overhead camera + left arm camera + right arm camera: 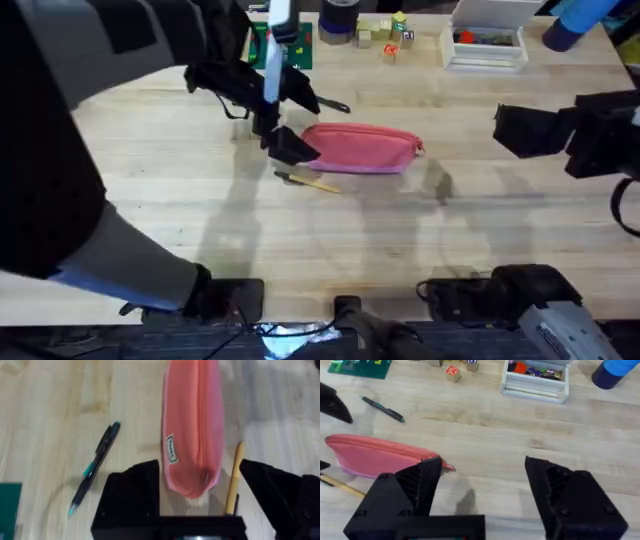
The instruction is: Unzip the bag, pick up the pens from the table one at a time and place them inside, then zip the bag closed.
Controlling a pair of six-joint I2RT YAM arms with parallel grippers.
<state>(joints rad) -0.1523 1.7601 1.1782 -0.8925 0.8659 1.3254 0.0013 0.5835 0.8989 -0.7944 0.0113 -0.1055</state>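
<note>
The pink bag (pixel 360 148) lies lengthwise on the wooden table (pixel 200 230), its zipper closed with the pull (pixel 418 150) at its right end. My left gripper (pixel 285 142) is open over the bag's left end; in the left wrist view that end (pixel 192 425) sits between the fingers (pixel 132 495). The tan pen (pixel 310 182) lies along the bag's near side (pixel 234 480). The black pen (pixel 325 103) lies behind the bag (pixel 95 467). My right gripper (pixel 510 130) hovers open to the right of the bag (pixel 380 455), holding nothing.
Along the table's far edge stand a green board (pixel 280 45), a dark cup (pixel 338 20), small wooden blocks (pixel 385 35), a white box (pixel 487 40) and a blue cylinder (pixel 580 20). Bare wood stretches between the bag and the near edge.
</note>
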